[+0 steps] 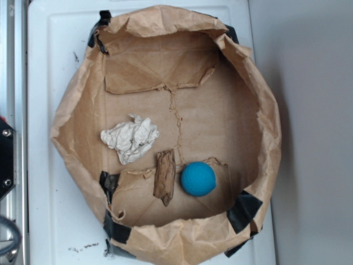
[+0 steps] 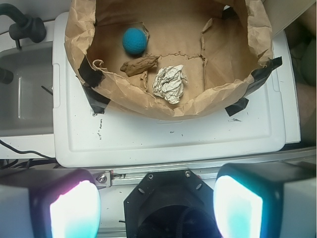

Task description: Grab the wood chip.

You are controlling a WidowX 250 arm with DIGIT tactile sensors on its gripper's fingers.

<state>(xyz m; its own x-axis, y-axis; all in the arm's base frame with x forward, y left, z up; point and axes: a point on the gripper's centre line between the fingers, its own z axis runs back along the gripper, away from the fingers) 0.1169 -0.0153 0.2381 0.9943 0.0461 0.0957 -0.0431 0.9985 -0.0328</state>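
Gripper (image 2: pixel 156 206) fingers spread apart, empty, outside the paper bin (image 1: pixel 66 116); wood chip (image 1: pixel 165 176) lies just beside blue ball (image 1: pixel 198 178).

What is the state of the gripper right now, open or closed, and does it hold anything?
Gripper: open, holding nothing; it is outside the paper bin, well away from the wood chip.
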